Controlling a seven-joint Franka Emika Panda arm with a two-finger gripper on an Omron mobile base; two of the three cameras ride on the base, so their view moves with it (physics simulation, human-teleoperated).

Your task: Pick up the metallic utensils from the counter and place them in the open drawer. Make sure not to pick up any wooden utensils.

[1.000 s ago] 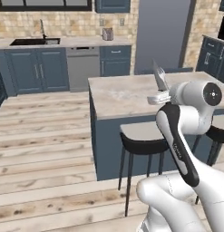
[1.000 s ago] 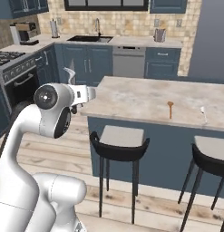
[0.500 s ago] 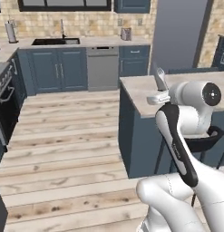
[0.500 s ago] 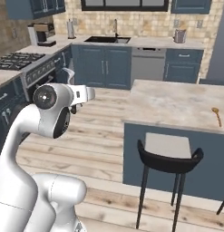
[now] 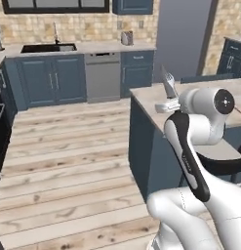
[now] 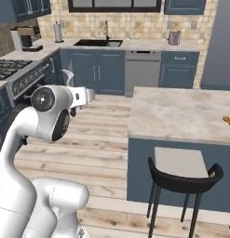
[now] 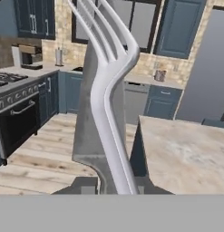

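Nearest in the hand view, the gripper (image 7: 111, 190) is clamped on two metallic utensils (image 7: 102, 95) that rise straight up from between its fingers: a broad flat grey blade and, in front of it, a thin silvery piece with curved prongs at its top. In the left base view the same held pieces (image 5: 168, 84) stick up above the gripper (image 5: 167, 103), which sits at the near corner of the counter (image 5: 156, 100), over its edge. In the right base view the gripper (image 6: 73, 103) hangs well apart from the counter (image 6: 181, 114), out over the wooden floor (image 6: 107, 135) on the side away from the stools, with the utensils (image 6: 67, 76) pointing upward from it. Against the counter's near side stands a black stool (image 6: 181, 179) with a grey seat, tucked up to the dark blue base. On the counter top, at its far right edge in the right base view, lies the round bowl of the orange-brown wooden spoon (image 6: 226, 122), well apart from the gripper. Beyond the counter, across the floor, runs the wall row of blue cabinets with a grey dishwasher (image 6: 141, 72), a sink (image 6: 98, 42) under a window, and a stove (image 6: 14, 69) further along to the side.
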